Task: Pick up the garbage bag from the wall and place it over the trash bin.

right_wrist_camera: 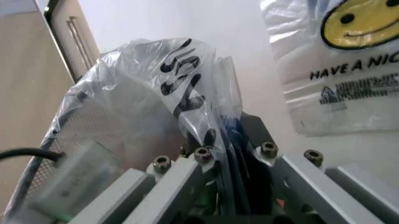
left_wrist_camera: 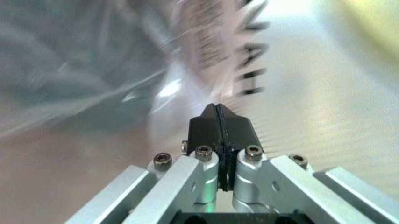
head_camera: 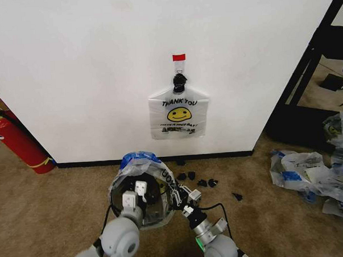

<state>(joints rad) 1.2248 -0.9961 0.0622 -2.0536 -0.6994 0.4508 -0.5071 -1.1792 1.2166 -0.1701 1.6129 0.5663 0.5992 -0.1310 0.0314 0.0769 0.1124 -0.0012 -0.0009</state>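
Two bags here, heads up: on the plain white wall [head_camera: 72, 64] a translucent white smiley bag [head_camera: 179, 114] hangs at 12 o'clock, but the garbage bag [head_camera: 140, 169] in play, thin clear plastic with black print, already drapes the small round dark trash bin [head_camera: 155, 212]. Right gripper [right_wrist_camera: 232, 154] pinches its edge at 3 o'clock; left gripper [left_wrist_camera: 219, 122], pads together, sits inside at 9. Spread runs left-right.

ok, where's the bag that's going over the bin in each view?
Head: garbage bag bottom centre, draped round the trash bin.
Left wrist: garbage bag as translucent printed film ahead of the shut left end effector.
Right wrist: garbage bag centre, pinched in the right end effector.
Landmark: hanging smiley bag, head and right wrist.
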